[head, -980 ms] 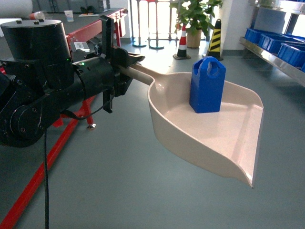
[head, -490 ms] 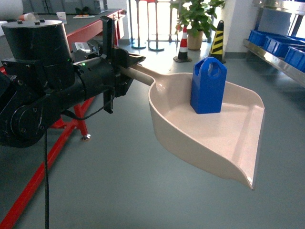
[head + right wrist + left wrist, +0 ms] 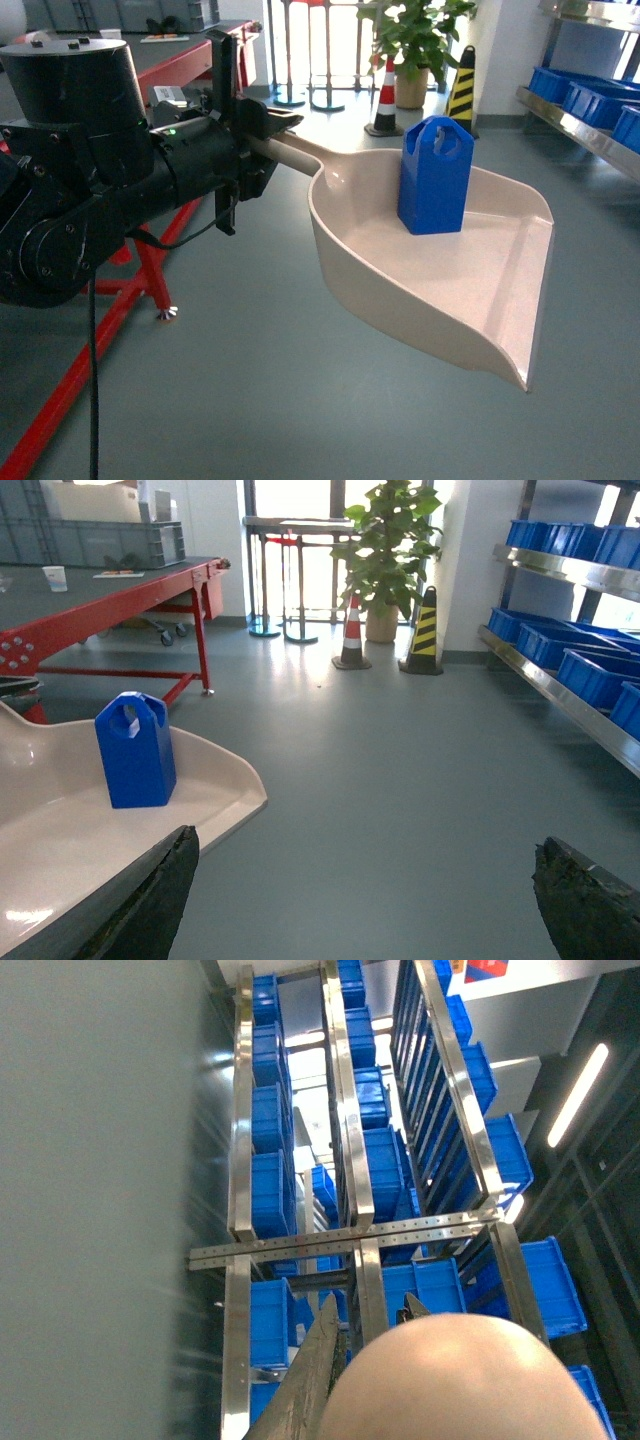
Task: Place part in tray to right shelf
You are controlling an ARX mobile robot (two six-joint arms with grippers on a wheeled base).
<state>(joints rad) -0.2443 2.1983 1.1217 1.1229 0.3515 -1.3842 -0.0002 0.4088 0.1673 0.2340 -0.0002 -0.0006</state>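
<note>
- Above grey floor (image 3: 300, 400): tray (image 3: 470, 290) is held level by its handle, clamped in the left gripper (image 3: 262, 125).
- Part (image 3: 435, 178) stands upright inside it.
- Right gripper (image 3: 365, 895) is spread wide, empty.
- Right shelf (image 3: 575, 125) is seen well apart.

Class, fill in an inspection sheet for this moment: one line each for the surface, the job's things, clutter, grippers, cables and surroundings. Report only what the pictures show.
Surface: grey floor; no worktop under the tray.
Job's things: blue part stands upright in the beige tray, held in mid-air by its handle; right shelf is apart, at the far right.
Clutter: nothing seen in the tray besides the part.
Grippers: left gripper shut on the tray's handle; right gripper open, empty.
Cables: black cable hangs from the left arm.
Surroundings: red-framed table, potted plant, traffic cones, blue crates on the shelf.
</note>
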